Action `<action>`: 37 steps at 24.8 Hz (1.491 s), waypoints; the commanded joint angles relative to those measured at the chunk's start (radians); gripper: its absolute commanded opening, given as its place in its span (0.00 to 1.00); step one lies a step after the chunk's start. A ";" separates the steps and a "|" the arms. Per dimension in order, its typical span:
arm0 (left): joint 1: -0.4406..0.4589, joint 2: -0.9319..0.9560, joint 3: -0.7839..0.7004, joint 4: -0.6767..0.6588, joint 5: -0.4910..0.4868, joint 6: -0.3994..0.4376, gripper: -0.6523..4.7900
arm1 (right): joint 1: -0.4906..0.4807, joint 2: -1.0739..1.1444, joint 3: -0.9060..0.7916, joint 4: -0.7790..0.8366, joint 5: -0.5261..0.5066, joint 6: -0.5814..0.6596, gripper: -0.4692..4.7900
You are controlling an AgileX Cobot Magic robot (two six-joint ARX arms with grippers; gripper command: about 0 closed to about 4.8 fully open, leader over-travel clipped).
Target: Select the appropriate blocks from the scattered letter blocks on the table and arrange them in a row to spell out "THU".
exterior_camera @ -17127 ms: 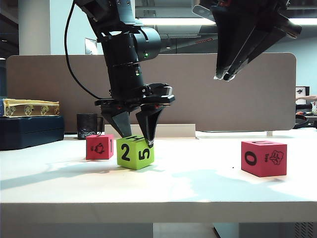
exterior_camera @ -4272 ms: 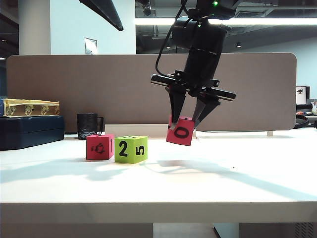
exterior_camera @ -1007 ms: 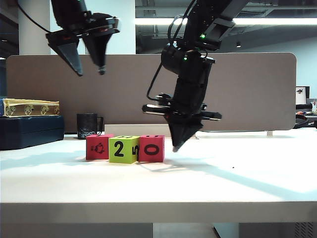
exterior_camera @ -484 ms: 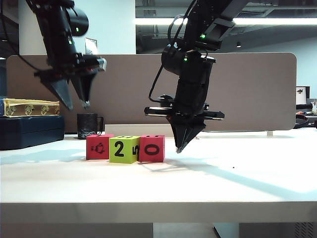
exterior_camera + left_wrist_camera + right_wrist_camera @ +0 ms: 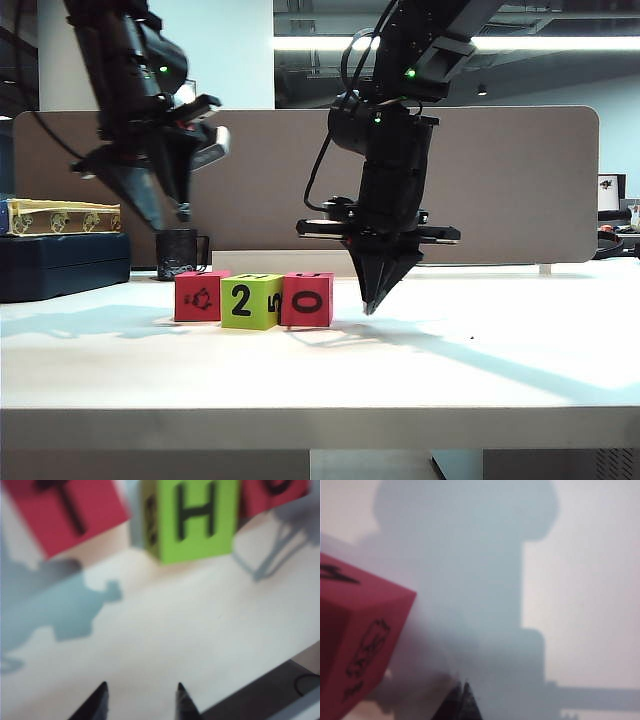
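Observation:
Three letter blocks stand close together in a row on the white table (image 5: 480,370): a red block (image 5: 201,296), a lime green block (image 5: 250,301) and a second red block (image 5: 306,299). The left wrist view shows their tops: T on red (image 5: 65,510), H on green (image 5: 197,520), and a cut-off letter on the other red block (image 5: 280,492). My left gripper (image 5: 168,219) hangs above and left of the row, open and empty (image 5: 141,686). My right gripper (image 5: 372,305) is shut, its tip near the table just right of the red end block (image 5: 360,645), apart from it (image 5: 462,684).
A black mug (image 5: 178,253) stands behind the row's left end. A dark blue box (image 5: 60,265) with a yellow box on it sits at the far left. A brown-grey divider panel (image 5: 520,180) closes the back, with a white strip (image 5: 310,263) at its foot.
My left gripper has risen away from the row and its fingers have narrowed. The right gripper has stayed shut, coming down and across to beside the red end block. The red end block has moved from the far right to sit against the green block.

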 commanded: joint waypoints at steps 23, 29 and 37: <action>-0.155 -0.002 -0.045 0.133 -0.122 -0.007 0.11 | 0.057 -0.090 0.010 -0.038 -0.018 0.006 0.09; -0.159 -0.002 -0.190 0.260 -0.093 -0.011 0.11 | 0.006 -0.091 0.010 -0.067 -0.019 0.006 0.09; -0.167 -0.002 -0.201 0.362 -0.077 -0.035 0.11 | -0.010 -0.091 0.010 -0.075 -0.023 0.002 0.09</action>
